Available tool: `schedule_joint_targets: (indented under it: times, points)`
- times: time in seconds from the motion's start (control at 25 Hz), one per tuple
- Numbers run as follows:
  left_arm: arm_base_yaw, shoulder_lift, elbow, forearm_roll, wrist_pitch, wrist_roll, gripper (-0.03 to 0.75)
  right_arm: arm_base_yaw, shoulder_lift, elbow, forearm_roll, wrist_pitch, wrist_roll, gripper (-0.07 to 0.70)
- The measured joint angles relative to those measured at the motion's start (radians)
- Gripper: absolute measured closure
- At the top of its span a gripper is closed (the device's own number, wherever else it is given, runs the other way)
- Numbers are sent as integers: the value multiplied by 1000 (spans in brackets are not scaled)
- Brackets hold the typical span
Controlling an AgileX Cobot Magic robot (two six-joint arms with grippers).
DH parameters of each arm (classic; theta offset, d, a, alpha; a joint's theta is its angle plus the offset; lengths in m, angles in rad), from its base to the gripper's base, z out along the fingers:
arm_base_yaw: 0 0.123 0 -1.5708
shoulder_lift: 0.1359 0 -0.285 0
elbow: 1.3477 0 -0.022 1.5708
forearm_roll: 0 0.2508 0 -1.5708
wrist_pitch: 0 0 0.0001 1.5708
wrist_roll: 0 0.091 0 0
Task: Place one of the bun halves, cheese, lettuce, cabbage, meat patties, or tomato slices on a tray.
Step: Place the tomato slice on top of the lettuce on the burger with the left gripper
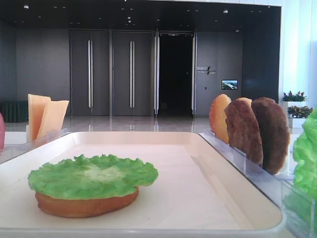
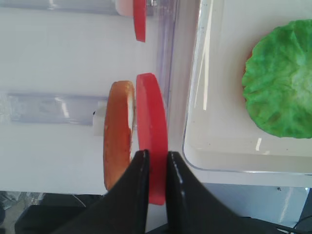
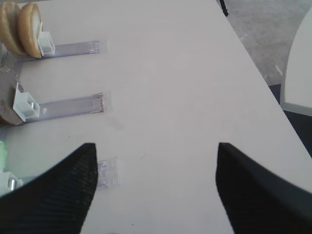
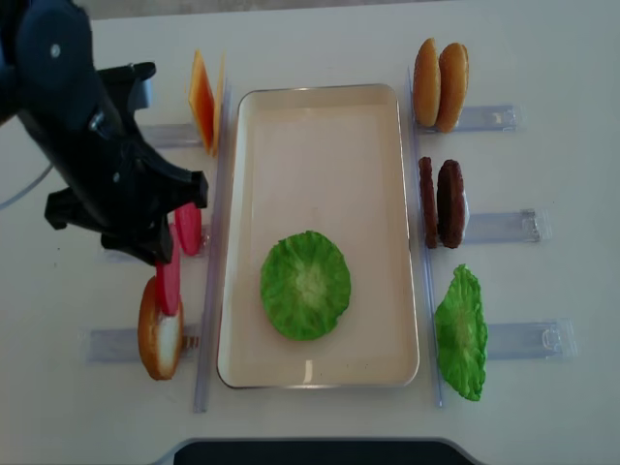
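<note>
- Nearest the low front camera, a ruffled green lettuce (image 1: 93,175) leaf lies on a golden bun half (image 1: 85,203), both resting on the cream-white tray (image 1: 233,198).
- From above, that stack sits in the near half of the tray; the far half is bare.
- Left of the tray, the left gripper (image 2: 154,161) is clamped on the edge of an upright red tomato slice (image 2: 152,146), one finger on each flat face.
- Just beside this slice stands another bun half (image 2: 118,134), apart from the tray's rim.
- A second tomato slice (image 4: 189,229) stands further back, and cheese (image 4: 202,101) slices stand beyond it.
- Right of the tray stand two bun halves (image 4: 441,83), two dark meat patties (image 4: 441,202) and another lettuce leaf (image 4: 461,332), each by a clear holder (image 4: 513,227).
- The right gripper (image 3: 155,187) hovers over the white table (image 3: 170,73), its fingers spread wide and holding nothing.
</note>
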Motion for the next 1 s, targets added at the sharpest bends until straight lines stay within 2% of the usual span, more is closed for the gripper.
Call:
schedule_joint_targets:
  times: [0.28, 0.44, 0.52, 0.64, 0.84, 1.0]
  points:
    - [0, -69, 62, -21, -18, -17, 655, 0, 0, 0, 0, 0, 0, 118]
    - [0, -69, 121, -70, -135, 1, 655, 0, 0, 0, 0, 0, 0, 118]
    - [0, -69, 147, -118, -222, 41, 655, 0, 0, 0, 0, 0, 0, 118]
    - [0, -69, 176, -209, -323, 124, 655, 0, 0, 0, 0, 0, 0, 118]
    - [0, -69, 218, -370, -376, 278, 655, 0, 0, 0, 0, 0, 0, 118]
    - [23, -70, 300, -579, -455, 472, 655, 0, 0, 0, 0, 0, 0, 118]
